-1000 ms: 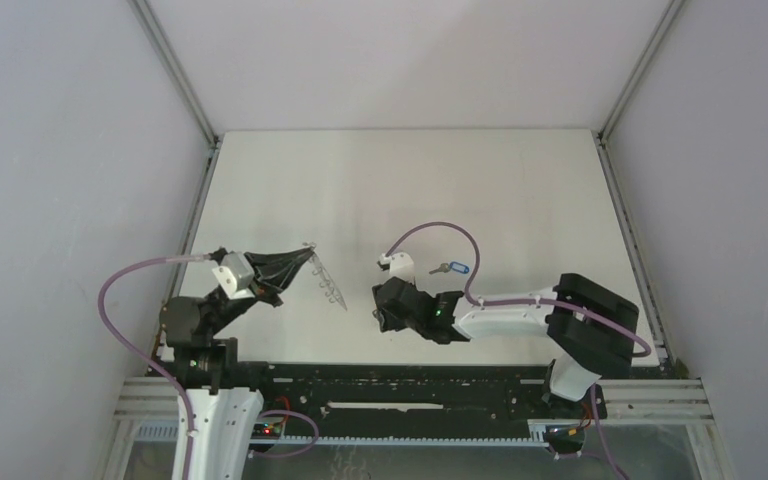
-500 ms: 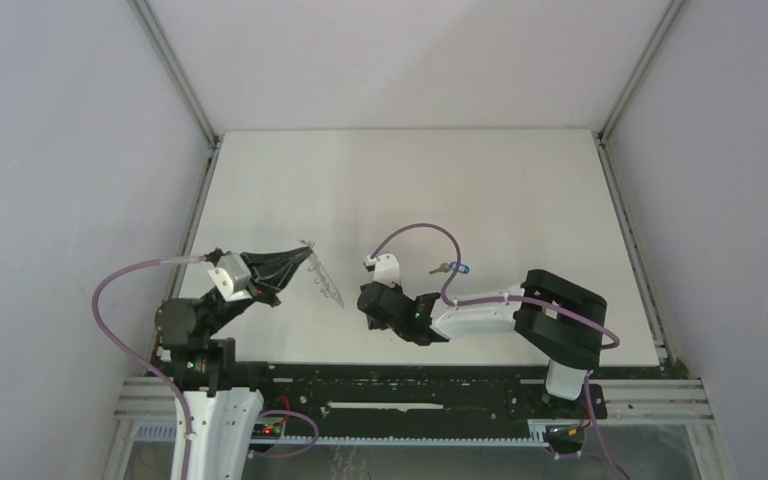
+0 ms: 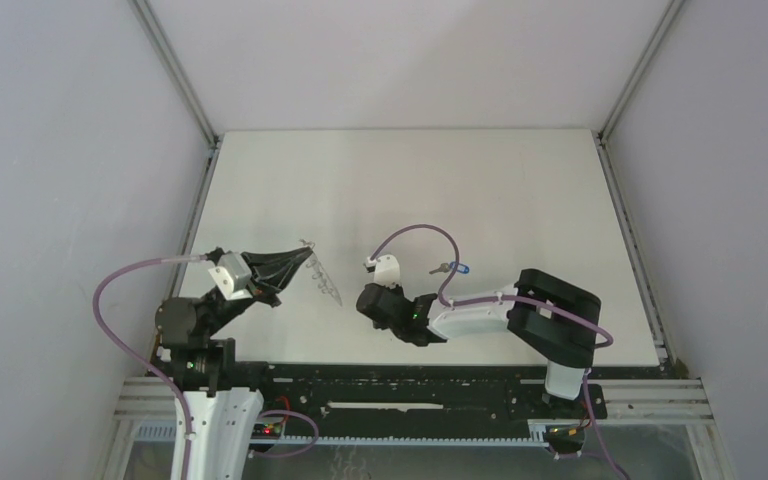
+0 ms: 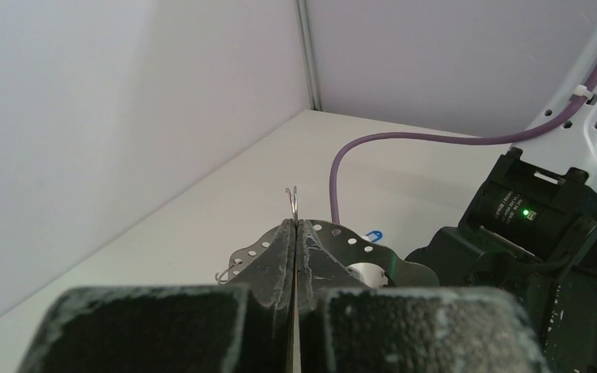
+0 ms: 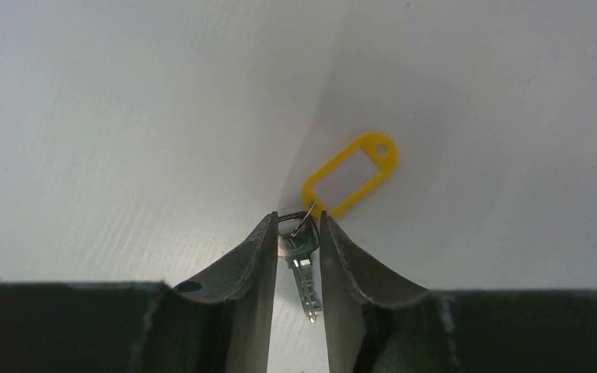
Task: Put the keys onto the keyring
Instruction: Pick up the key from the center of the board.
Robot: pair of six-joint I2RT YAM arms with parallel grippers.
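The key with the yellow tag (image 5: 350, 175) lies flat on the white table, its metal blade (image 5: 303, 280) pointing toward the wrist. My right gripper (image 5: 298, 225) points down over it, and both fingertips touch the sides of the key's head. The top view hides this key under the right wrist (image 3: 385, 305). The key with the blue tag (image 3: 455, 268) lies just behind the right arm and peeks out in the left wrist view (image 4: 373, 233). My left gripper (image 4: 295, 225) is shut on the keyring (image 4: 334, 249), held off the table with its wire loops (image 3: 325, 283) hanging right.
The right arm's purple cable (image 3: 415, 235) arcs over the table near the blue-tagged key. The right arm's black wrist (image 4: 528, 233) sits close beside the held keyring. Grey walls enclose the table on three sides.
The right arm slid left and slightly toward the near edge, and its jaws narrowed onto the yellow-tagged key. The left arm and keyring stayed put.
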